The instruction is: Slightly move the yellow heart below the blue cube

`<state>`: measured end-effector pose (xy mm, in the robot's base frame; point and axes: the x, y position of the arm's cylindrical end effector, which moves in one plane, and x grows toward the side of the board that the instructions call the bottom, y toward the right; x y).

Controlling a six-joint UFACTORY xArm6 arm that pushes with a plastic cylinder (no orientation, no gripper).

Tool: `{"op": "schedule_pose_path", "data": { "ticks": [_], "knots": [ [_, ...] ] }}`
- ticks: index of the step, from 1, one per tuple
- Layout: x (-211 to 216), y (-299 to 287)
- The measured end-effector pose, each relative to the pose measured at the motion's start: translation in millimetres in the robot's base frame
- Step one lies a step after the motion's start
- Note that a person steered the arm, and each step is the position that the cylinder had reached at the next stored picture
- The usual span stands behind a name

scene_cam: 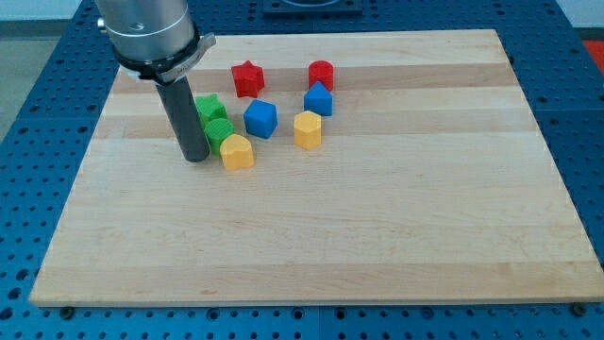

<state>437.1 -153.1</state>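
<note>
so on the wooden desk [377, 246], my tip [195, 159] sits furthest to the view's left, no gripper on this rod so nothing's wide, narrow or holding. just right of it are two green blocks, an upper green block [209, 106] and a lower green block [219, 131] partly behind the rod. the yellow heart [237, 151] is right beside my tip, touching the lower green block, down-left of the blue cube [260, 118]. then a red star [247, 78], a yellow block [308, 129], another blue block [318, 99] and a red block [321, 74].
</note>
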Motion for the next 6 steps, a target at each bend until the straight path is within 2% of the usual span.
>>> {"op": "schedule_pose_path", "data": {
  "ticks": [2,4,5,6],
  "knots": [
    [47,87],
    [44,167],
    [8,170],
    [1,170]
  ]
}}
